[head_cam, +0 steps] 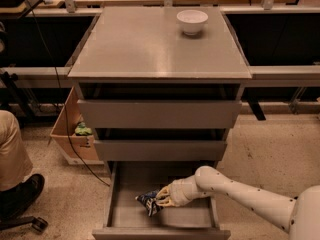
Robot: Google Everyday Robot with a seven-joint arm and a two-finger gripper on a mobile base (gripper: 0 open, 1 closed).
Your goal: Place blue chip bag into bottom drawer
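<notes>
We see the bottom drawer (114, 199) pulled out, with our gripper (163, 198) down inside it, over the front half of the grey tray. Our arm (240, 194) trails away to the gripper's right, crossing above the drawer's right wall. The fingers are drawn narrow and pinch the right edge of the blue chip bag (148, 202), which juts out just left of the gripper, crumpled and tilted. We cannot tell whether the bag's lower corner rests on the tray floor. Apart from the bag and the gripper, we see only bare grey floor in the drawer, behind and to the left of the gripper.

Directly above and behind the gripper, the middle drawer (160, 150) and the top drawer (159, 114) each stand a little way out, their flat fronts overhanging the back of the open tray. Far above the gripper, on the cabinet top (145, 49), a white bowl (192, 21) sits near the back right corner.

Well to the gripper's left, on the floor beside the cabinet, a cardboard box (67, 139) holds something green (82, 130), and a dark cable (62, 129) runs down past it. Further left we see a person's leg (12, 151) and dark shoe (20, 196), well apart from the drawer.
</notes>
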